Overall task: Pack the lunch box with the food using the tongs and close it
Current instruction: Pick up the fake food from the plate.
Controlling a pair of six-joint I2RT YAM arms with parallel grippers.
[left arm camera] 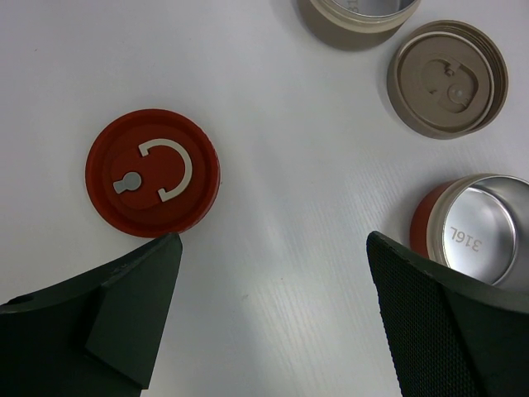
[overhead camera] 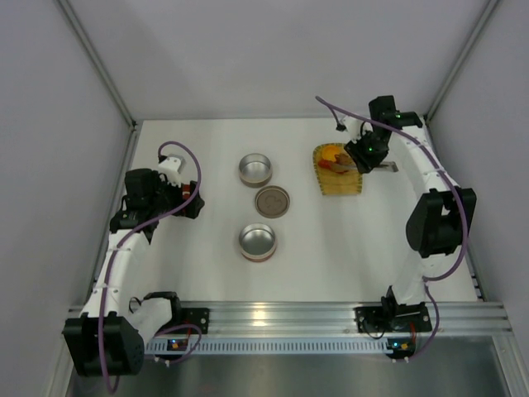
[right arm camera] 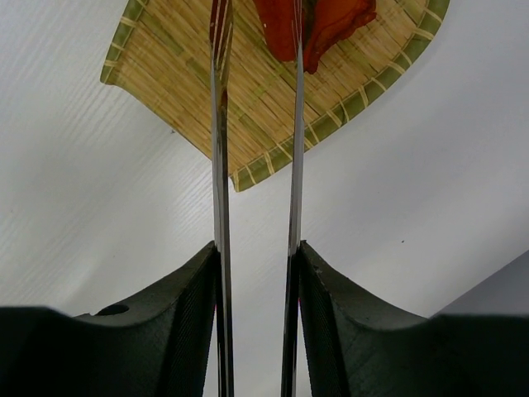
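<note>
On a white table (overhead camera: 331,273), toward the far right: a woven yellow bamboo tray (overhead camera: 339,184) edged in green. Reaching over it, slim silver metal tongs (right arm camera: 221,165), pinched at mid-length between the fingers of the right gripper (right arm camera: 258,252). Squeezed close but apart, with a narrow gap; tips cut off at the frame edge, so impossible to say whether clamped on anything.

Mid-table, a far open round steel tin (overhead camera: 254,169) and a near red-based steel tin (overhead camera: 257,242), the latter just beside the idle, wide-spread left gripper (left arm camera: 273,248). Between the tins, a brown round lid (overhead camera: 272,201); farther left, a red round lid with a ring handle (left arm camera: 153,174).

Smallest, on the tray: a round orange-yellow piece (overhead camera: 331,154) and a glossy red sausage-like piece (right arm camera: 318,25), lying partly between the tong arms. Probably light, soft and slick-skinned; best nipped gently across the middle, not at an end.
</note>
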